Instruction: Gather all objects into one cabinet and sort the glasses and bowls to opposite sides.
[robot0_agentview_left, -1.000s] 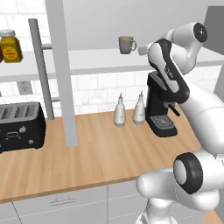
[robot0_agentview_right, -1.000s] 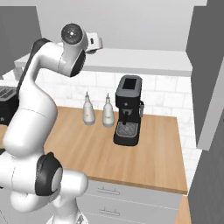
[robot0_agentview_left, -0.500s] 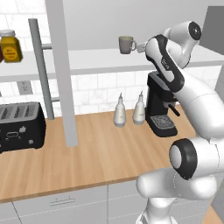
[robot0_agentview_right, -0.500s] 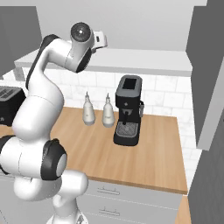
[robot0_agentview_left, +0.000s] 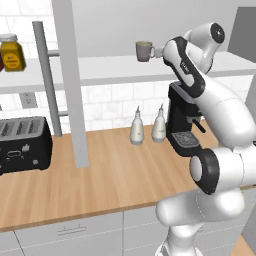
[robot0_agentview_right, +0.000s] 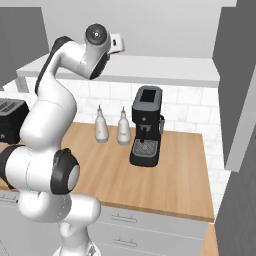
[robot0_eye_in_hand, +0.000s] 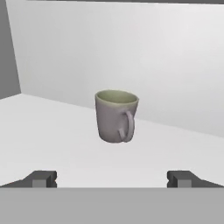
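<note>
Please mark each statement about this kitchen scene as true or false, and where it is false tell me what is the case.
1. The gripper is open and holds nothing. True.
2. The mug lies on its side on the shelf. False: it stands upright, with its handle toward the hand camera.
3. Two white bottles stand on the wooden counter beside the black coffee machine. True.
4. The toaster stands on the shelf next to the mug. False: it stands on the counter, at the far left in the left base view.
5. The fingertips already touch the mug. False: the mug stands apart from them, ahead of the gripper.
</note>
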